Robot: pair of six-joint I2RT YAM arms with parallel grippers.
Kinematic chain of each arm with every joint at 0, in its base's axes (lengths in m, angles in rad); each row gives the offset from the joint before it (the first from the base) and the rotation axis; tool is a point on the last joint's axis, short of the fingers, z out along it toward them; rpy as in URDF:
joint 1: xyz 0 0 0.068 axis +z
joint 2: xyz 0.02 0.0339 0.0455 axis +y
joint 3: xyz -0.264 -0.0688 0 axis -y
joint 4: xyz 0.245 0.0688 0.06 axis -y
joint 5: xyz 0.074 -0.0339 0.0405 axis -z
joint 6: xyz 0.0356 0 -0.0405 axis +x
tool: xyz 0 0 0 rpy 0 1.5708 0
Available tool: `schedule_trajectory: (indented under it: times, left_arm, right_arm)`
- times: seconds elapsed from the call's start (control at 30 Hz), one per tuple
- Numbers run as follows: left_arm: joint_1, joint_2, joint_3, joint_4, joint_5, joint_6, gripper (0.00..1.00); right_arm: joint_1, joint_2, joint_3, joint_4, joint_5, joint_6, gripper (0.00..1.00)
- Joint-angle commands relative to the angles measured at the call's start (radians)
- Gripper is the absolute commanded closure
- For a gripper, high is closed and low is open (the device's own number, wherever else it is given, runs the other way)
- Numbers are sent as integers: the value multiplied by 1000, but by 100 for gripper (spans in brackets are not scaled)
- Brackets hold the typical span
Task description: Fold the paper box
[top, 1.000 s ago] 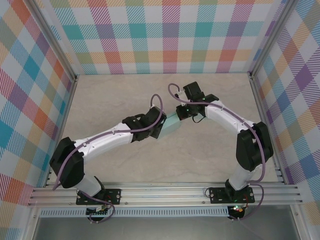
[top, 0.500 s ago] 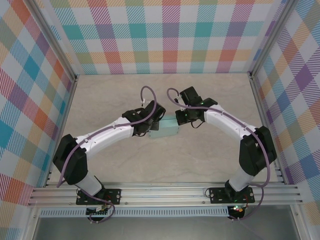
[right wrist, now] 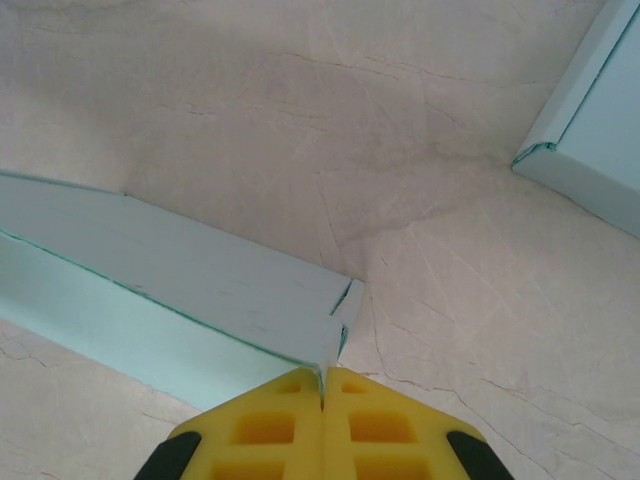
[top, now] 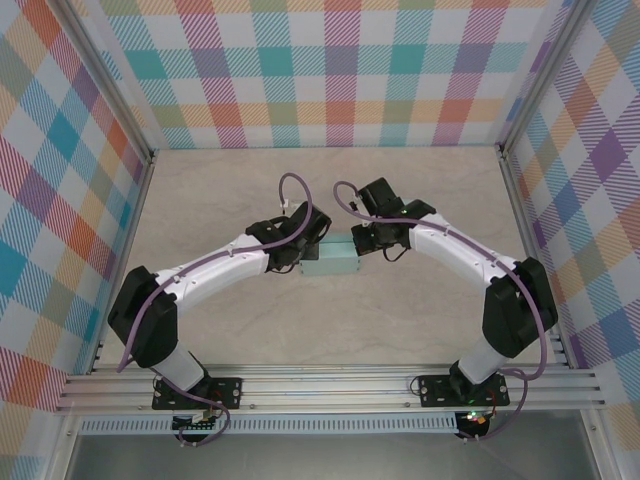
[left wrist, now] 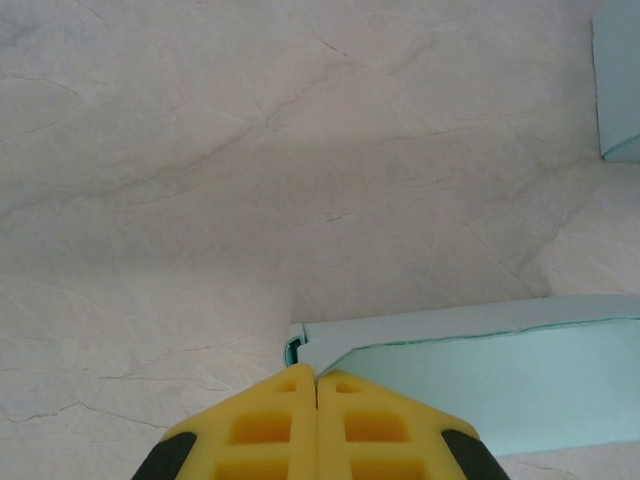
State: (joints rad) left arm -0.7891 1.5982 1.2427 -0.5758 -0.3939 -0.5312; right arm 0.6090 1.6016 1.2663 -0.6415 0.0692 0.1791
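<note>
left hand [top: 305,246] sat at the left end of the paper box [top: 334,263]. Its yellow fingers [left wrist: 262,425] were pressed together, tips right at a box corner. The pale teal box was held up above mid-table [top: 220,190], long side across, between both hands. right hand [top: 362,238] was at the box's far right corner, also pressed together. It was possibly nipping the wall edge, but the seam was too tight to tell.
</note>
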Motion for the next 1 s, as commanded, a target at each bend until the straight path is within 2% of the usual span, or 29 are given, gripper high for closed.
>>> schedule_trajectory:
  times: [0.0,0.47,0.7,0.97]
  left_arm:
    - [3,-1,-20,64,42,2,100]
    - [4,5,-56,98,100,27,100]
    - [4,0,-68,119,118,27,100]
    - [4,-1,-80,134,131,30,100]
  right_arm:
    - [22,-23,-16,7,-30,2,95]
    - [21,2,35,71,-188,192,88]
    - [21,20,38,91,-216,222,94]
    - [22,23,36,111,-214,247,95]
